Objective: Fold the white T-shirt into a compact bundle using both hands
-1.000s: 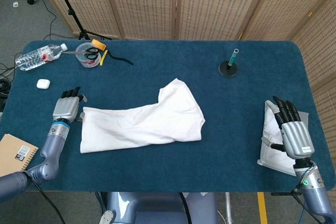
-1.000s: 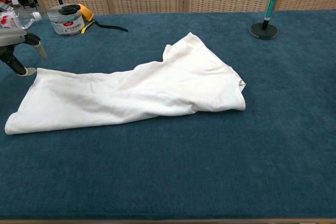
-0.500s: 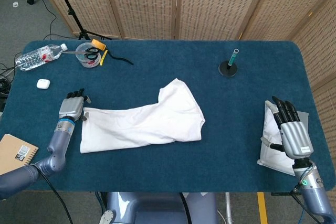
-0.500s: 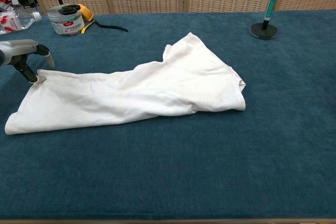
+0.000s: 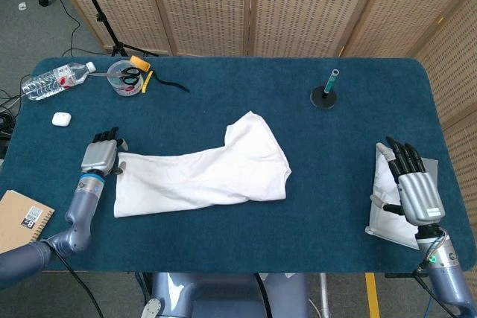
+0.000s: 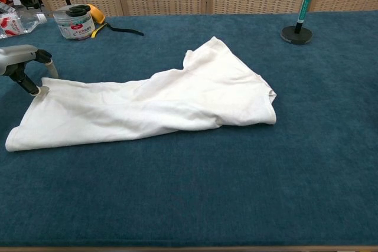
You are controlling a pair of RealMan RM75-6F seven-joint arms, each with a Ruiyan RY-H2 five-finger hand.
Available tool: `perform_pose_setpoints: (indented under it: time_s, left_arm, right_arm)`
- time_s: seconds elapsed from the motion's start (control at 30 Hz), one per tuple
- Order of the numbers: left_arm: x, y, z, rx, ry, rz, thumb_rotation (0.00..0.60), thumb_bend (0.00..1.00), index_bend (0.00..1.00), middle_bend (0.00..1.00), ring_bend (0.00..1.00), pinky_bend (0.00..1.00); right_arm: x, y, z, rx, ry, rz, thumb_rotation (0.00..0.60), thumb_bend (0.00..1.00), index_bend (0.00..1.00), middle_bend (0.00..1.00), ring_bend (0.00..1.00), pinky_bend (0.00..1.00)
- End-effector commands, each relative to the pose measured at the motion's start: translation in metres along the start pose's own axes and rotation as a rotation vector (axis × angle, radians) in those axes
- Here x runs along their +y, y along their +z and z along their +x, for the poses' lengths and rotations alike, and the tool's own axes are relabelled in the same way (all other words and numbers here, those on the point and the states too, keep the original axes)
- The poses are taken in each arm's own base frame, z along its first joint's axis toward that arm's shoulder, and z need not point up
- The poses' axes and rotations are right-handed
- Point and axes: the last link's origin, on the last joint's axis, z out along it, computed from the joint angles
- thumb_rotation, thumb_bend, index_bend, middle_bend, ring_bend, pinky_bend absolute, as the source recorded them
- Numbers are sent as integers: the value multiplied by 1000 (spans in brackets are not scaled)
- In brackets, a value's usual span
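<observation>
Two hands show in the head view. Left hand (image 5: pixel 100 157) sits at the far-left top corner of the white T-shirt (image 5: pixel 205 173), fingertips down at the cloth edge; whether they pinch the fabric, cannot tell from here. Shirt lies partly folded, a long band across mid-table (image 5: pixel 350 147), its right end doubled into a peaked flap. Right hand (image 5: pixel 414 185) hovers well apart at the table's right edge, fingers straight and spread, holding nothing, well above a white folded cloth (image 5: pixel 384 210). Back-left: water bottle (image 5: pixel 54 80), clear tub with scissors (image 5: pixel 125 77), white earbud case (image 5: pixel 61 118); notebook (image 5: pixel 21 219) near the front-left corner. A pen stand (image 5: pixel 325 94) stands back-right. Chest view: left hand (image 6: pixel 23 63) at frame left, two fingertips (image 6: pixel 41 90) touching the shirt's corner, grip still unclear. T-shirt (image 6: pixel 153 107) stretches from there to centre-right. Right hand outside this view.
</observation>
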Motion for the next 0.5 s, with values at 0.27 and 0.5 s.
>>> perform_pose_setpoints:
  time_s: [0.27, 0.5]
  left_arm:
    - [1, 0, -7, -5, -8, 5, 600, 403, 407, 0, 0, 0]
    - [2, 1, -11, 13, -29, 21, 600, 404, 585, 0, 0, 0]
  right_arm:
    - [0, 0, 2, 6, 6, 2, 600, 0, 0, 0, 0, 0]
    - [0, 0, 2, 7, 12, 5, 600, 0, 0, 0, 0, 0]
